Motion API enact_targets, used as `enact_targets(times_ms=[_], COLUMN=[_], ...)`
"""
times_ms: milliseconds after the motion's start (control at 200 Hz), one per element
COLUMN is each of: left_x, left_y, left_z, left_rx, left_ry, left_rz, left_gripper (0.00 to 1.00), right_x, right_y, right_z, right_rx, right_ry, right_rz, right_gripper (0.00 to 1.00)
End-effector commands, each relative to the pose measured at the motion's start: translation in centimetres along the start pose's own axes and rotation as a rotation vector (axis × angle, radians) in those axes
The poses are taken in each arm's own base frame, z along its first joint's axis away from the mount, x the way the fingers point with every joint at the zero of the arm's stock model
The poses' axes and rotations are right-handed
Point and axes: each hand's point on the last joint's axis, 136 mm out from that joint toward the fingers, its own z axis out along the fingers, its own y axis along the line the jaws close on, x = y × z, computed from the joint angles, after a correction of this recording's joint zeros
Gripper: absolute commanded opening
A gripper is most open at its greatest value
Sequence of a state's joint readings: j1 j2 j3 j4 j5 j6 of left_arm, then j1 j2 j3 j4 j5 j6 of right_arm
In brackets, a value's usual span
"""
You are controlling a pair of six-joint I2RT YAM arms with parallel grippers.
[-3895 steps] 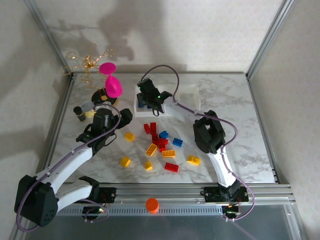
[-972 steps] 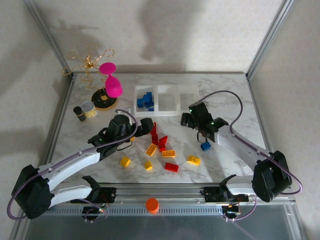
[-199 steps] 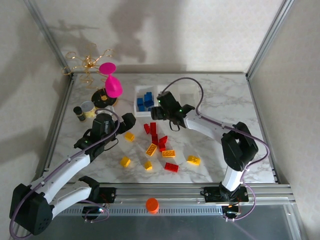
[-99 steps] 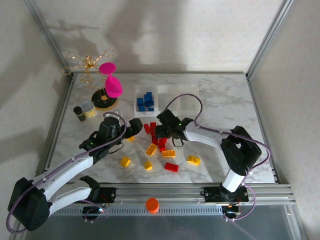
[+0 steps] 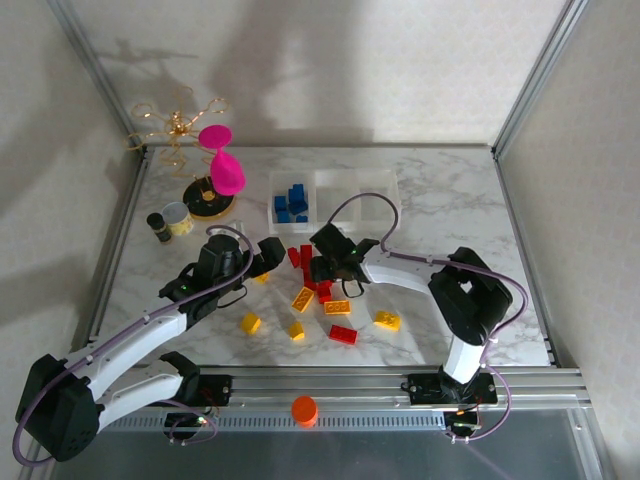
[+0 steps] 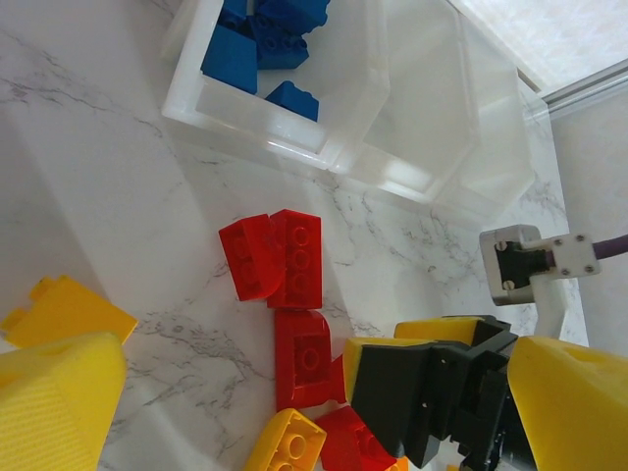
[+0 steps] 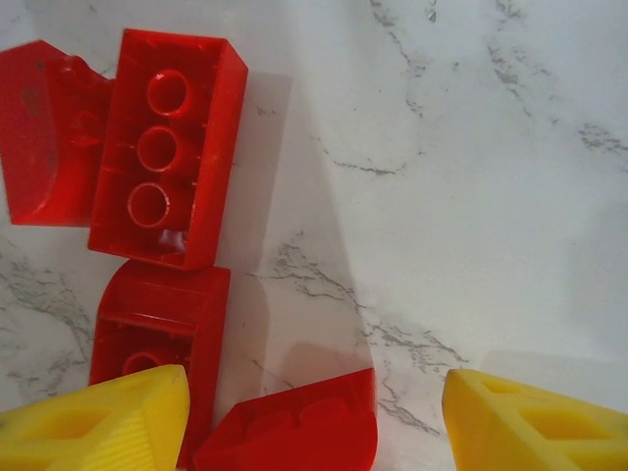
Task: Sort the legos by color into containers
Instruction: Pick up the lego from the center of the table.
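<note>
R claw (image 7: pixel 309 397): fingers apart, low over red legos (image 7: pixel 167 147) mid-desk (image 5: pixel 450 200), one red piece betw. tips. L claw (image 5: pixel 268 252): apart, empty, beside pile. Blue legos (image 5: pixel 291 203) in leftmost bin of containers (image 5: pixel 358 178). Yellow legos (image 5: pixel 250 323) loose nr front edge.

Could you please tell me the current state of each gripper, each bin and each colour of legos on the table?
left gripper: open, holding nothing.
right gripper: open, low over the red legos, one between its jaws, not gripped.
left bin: holds blue legos.
middle bin: empty.
right bin: empty.
red legos: loose on the table.
yellow legos: loose on the table.
</note>
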State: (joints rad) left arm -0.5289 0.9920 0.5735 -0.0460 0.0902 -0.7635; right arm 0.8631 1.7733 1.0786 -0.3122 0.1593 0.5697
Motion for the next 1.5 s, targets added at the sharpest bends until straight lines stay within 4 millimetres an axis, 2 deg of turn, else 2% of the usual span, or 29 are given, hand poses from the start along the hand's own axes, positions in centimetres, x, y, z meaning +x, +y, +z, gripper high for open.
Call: enact_targets(times_ms=[0, 215, 340, 551, 731, 861, 941, 1056, 1247, 1497], left_x=[0.0, -0.3, -0.3, -0.3, -0.5, -0.5, -0.5, -0.5, -0.4, -0.5], left_y=[0.2, 0.1, 0.0, 0.0, -0.4, -0.3, -0.4, -0.3, 0.0, -0.2], left_z=[0.0, -0.2, -0.3, -0.2, -0.2, -0.1, -0.1, -0.2, -0.2, -0.3], left_rx=[-0.012, -0.012, -0.007, -0.007, 0.002, -0.004, 0.0, -0.002, -0.007, -0.003], left_ry=[-0.009, -0.022, -0.022, -0.023, -0.026, -0.023, -0.023, -0.025, -0.027, -0.027], left_rz=[0.007, 0.005, 0.006, 0.003, 0.003, 0.003, 0.001, 0.001, 0.004, 0.006], left_gripper=[1.0, 1.0, 1.0, 1.0, 1.0, 1.0, 1.0, 1.0, 1.0, 1.0], right_x=[1.2, 1.7, 1.6, 1.7, 2.0, 1.4, 1.4, 1.9, 2.4, 0.7], right_y=[-0.1, -0.2, -0.9, -2.1, -3.2, -2.3, -2.0, -2.1, -2.2, -1.4], right_z=[1.0, 1.9, 1.5, 0.4, 0.7, 0.5, 0.5, 0.8, 1.0, 0.3], right_rx=[0.009, 0.014, 0.038, 0.074, 0.102, 0.055, 0.045, 0.048, 0.04, 0.026], right_ry=[0.028, 0.041, 0.024, 0.008, 0.02, 0.007, 0.013, 0.026, 0.04, -0.001], right_rz=[-0.012, -0.012, -0.007, 0.007, 0.018, 0.026, 0.026, 0.032, 0.047, 0.058], right_gripper=[0.69, 0.67, 0.61, 0.59, 0.52, 0.5, 0.58, 0.59, 0.51, 0.43])
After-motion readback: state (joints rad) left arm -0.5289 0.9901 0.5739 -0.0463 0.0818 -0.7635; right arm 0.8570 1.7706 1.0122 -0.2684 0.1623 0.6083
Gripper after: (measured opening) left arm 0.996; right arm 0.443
